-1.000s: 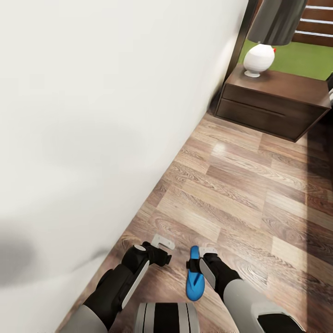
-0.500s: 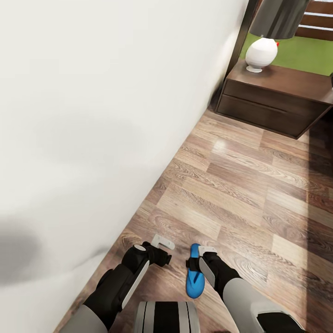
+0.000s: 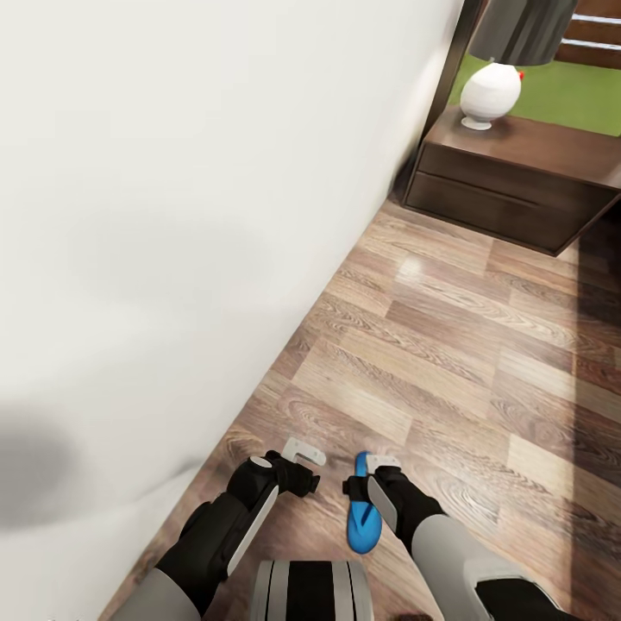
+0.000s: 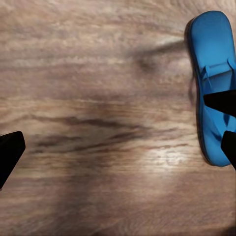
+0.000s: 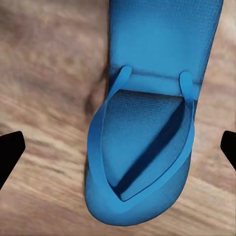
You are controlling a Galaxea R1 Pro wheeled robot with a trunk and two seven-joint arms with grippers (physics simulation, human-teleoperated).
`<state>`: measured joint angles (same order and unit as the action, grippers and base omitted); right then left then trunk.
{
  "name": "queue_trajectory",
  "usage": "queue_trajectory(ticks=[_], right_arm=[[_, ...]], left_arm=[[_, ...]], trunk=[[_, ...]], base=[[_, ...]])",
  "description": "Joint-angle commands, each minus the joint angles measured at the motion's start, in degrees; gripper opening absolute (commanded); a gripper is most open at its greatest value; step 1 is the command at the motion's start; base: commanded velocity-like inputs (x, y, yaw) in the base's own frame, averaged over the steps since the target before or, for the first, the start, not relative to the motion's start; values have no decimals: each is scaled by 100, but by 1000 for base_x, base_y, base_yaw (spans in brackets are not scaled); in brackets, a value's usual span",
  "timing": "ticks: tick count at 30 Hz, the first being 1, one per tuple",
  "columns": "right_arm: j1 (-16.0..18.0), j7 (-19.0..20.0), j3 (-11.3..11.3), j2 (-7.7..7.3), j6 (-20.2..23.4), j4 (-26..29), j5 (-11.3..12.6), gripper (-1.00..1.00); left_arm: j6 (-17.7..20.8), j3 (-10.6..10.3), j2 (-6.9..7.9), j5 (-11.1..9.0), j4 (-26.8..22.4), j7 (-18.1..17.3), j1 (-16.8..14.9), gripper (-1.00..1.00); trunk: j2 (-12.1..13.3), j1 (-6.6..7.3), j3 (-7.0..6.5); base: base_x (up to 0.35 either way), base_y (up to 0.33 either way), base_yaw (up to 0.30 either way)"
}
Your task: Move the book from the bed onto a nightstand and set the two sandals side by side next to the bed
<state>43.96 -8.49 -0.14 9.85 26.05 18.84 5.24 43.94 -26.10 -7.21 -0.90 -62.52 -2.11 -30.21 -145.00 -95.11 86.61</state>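
Sandal (image 3: 362, 517) lies flat on the floor (image 3: 448, 345) beside the bed (image 3: 172, 216), under my right pincer (image 3: 369, 477), which is spread wide and empty. It looks light and floppy; I'd pinch the strap (image 5: 105, 123).

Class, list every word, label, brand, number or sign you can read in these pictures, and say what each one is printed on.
None: no readable text appears.
Bright blue flip-flop sandal: plain sole and straps, no brand mark.
Dark reddish-brown wood nightstand: no label.
White round lamp base under a grey shade: no marking.
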Motion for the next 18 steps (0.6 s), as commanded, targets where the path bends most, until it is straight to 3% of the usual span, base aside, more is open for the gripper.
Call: queue_trajectory(ticks=[1, 4, 12, 18], right_arm=[[0, -39, 0, 2, 22, 11, 56, 100], [8, -39, -1, 4, 22, 6, 56, 100], [17, -39, -3, 7, 22, -6, 56, 100], [21, -39, 1, 4, 22, -10, 56, 100]], left_arm=[[27, 0, 0, -7, -6, -9, -2, 100], [27, 0, 0, -7, -10, -9, -2, 100], [27, 0, 0, -7, -37, -9, 5, 100], [27, 0, 0, -7, -45, -9, 9, 100]], trunk=[[-3, -1, 26], [-7, -9, 93], [-7, -9, 93], [-14, -22, 204]], base=[[0, 0, 0], [0, 0, 0], [0, 0, 0], [0, 0, 0]])
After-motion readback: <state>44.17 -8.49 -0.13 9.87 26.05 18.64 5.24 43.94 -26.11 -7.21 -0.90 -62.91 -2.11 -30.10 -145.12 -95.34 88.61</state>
